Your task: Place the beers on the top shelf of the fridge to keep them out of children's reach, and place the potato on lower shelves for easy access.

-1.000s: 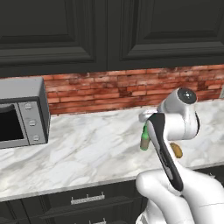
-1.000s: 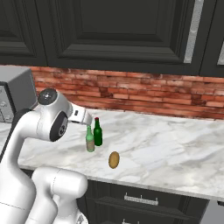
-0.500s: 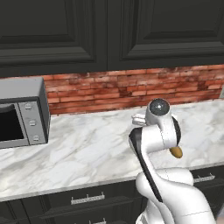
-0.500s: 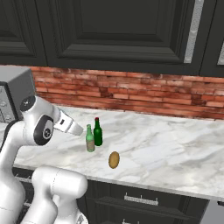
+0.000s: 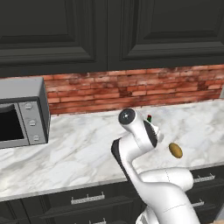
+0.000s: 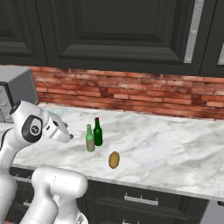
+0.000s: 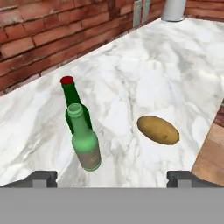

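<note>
Claw (image 7: 112,177) (spread) faces beers (image 7: 86,146), potato (image 7: 158,130).

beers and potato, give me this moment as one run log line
end effector: open, empty, aimed at bottles | beers: upright on counter, side by side | potato: on counter near front edge, apart from bottles | nothing grasped yet

Glossy glass bottles (image 7: 83,131) on polished marble counter (image 7: 166,70) — matt rough potato (image 7: 158,130), coarse brick backsplash (image 6: 131,89).

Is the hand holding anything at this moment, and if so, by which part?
Nothing is held. The hand is open, its fingertips wide apart and bare, with both beers and the potato standing free on the counter ahead of it.
</note>
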Tool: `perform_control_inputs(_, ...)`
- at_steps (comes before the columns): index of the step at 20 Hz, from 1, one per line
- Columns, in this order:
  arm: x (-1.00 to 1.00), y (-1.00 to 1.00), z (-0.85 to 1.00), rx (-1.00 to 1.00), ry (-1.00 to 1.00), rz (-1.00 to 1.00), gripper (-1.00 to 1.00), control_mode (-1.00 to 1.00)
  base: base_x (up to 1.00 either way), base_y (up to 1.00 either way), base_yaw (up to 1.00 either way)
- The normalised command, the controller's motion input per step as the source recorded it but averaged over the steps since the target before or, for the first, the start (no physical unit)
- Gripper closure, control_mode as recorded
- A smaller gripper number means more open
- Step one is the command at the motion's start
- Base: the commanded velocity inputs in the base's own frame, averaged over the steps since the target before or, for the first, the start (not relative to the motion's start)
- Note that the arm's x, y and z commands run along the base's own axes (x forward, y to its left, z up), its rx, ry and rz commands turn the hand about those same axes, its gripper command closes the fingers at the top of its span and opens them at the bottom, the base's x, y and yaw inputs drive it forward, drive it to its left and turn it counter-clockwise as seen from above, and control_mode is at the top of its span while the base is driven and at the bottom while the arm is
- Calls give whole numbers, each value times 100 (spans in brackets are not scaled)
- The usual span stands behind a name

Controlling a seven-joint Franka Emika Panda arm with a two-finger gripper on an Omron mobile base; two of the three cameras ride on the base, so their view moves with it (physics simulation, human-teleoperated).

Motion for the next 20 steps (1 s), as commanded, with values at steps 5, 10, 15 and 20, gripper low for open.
perform_control_inputs(5,35,3,-11,0,0,-27,-100,-100,0,0,0)
perform_control_inputs(10,36,0,-18,0,0,-22,-100,-100,0,0,0)
perform_control_inputs(15,26,-1,-8,0,0,-14,-100,-100,0,0,0)
perform_control_inputs(20,19,-15,-10,0,0,-7,-100,-100,0,0,0)
